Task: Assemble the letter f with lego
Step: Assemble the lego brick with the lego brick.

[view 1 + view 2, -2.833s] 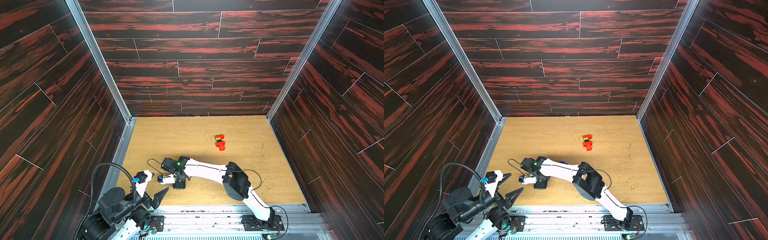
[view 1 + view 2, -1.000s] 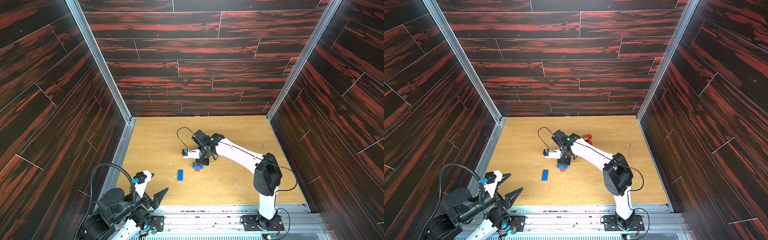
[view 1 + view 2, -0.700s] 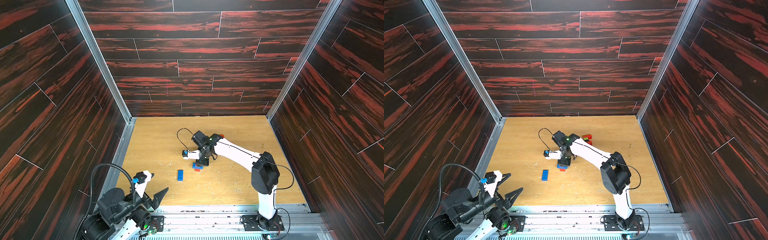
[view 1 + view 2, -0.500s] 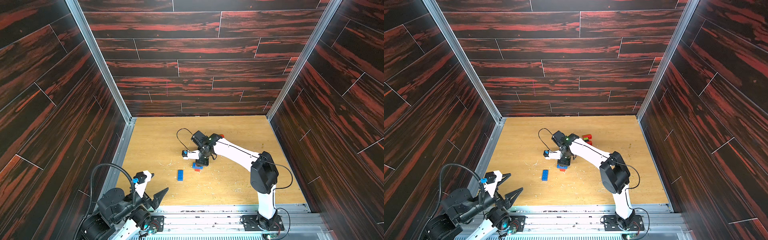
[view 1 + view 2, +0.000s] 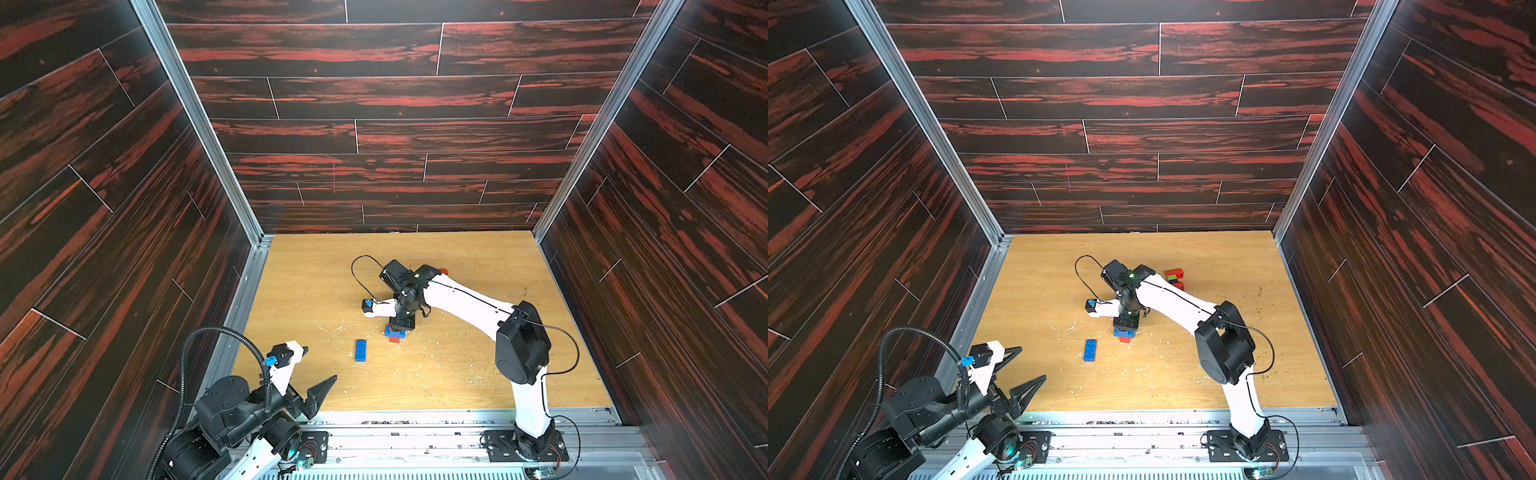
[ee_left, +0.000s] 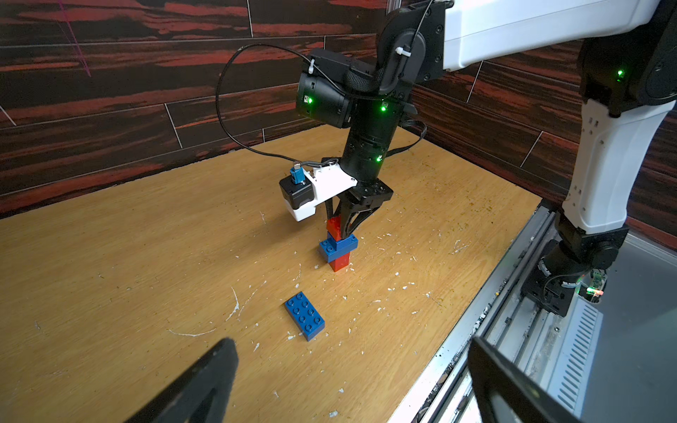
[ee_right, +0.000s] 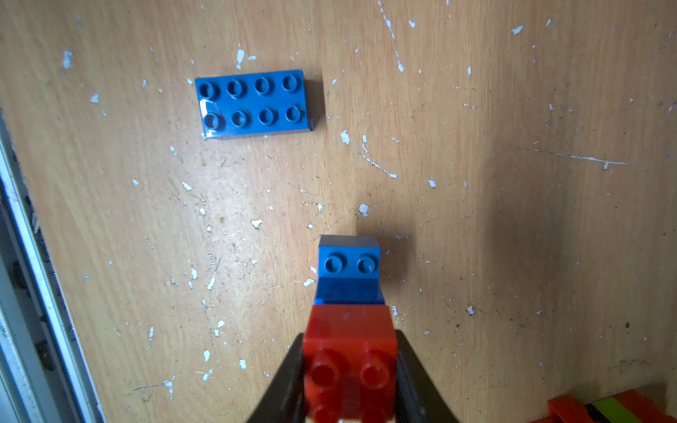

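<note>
A small lego stack stands mid-table: a red brick (image 6: 340, 264) at the bottom, a blue oblong brick (image 6: 337, 248) across it, and a red square brick (image 7: 350, 362) on top. My right gripper (image 7: 350, 348) points straight down and is shut on that top red brick; it shows in both top views (image 5: 401, 326) (image 5: 1126, 324). A loose blue oblong brick (image 6: 304, 320) (image 5: 360, 350) lies flat, studs up, just in front-left of the stack. My left gripper (image 6: 348, 362) (image 5: 318, 368) hangs open and empty at the front left corner.
A clump of red, lime green and black bricks (image 5: 1174, 277) (image 7: 615, 408) lies behind the right arm. The metal rail (image 5: 415, 419) runs along the table's front edge. Dark panel walls close in three sides. White flecks dot the wooden table (image 5: 478, 374).
Since the earliest frames my right arm has swung from the front left to the middle stack. Over the last second only its elbow has shifted slightly. The left arm is still.
</note>
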You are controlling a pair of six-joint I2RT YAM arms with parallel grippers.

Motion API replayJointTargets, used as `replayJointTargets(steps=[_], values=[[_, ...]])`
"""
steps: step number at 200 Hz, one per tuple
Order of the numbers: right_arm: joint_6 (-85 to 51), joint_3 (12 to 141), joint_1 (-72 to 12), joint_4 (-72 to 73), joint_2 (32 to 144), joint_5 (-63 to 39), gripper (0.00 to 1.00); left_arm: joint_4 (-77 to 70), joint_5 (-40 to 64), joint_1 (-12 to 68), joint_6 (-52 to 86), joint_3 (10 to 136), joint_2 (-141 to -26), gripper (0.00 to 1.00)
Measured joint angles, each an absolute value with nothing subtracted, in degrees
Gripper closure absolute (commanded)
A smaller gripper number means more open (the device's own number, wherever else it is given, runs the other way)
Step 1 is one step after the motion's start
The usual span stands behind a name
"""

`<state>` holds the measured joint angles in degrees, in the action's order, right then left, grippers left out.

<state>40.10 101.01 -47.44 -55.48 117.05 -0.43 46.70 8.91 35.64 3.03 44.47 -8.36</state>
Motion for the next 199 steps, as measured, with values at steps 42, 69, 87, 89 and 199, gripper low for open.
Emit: replayJointTargets(steps=[42,69,87,89,199], values=[[40.1,101.8,-47.4,-56.7,117.7,-0.1,0.64,46.7,8.9,35.6,3.0,44.4,-8.4,0.00],[40.1,102.1,-47.4,-57.0,117.9,0.0,0.64,46.7,8.9,35.6,3.0,44.4,-8.4,0.00],[40.1,102.2,-47.4,-57.1,117.9,0.0,0.64,46.7,8.9,35.6,3.0,44.5,-8.4,0.00],[40.1,102.2,-47.4,-57.1,117.9,0.0,0.64,46.7,8.9,35.6,3.0,44.5,-8.4,0.00],[40.1,98.4,-46.3,-53.0,117.6,-3.2,0.64,46.7,8.9,35.6,3.0,44.5,-8.4,0.00]])
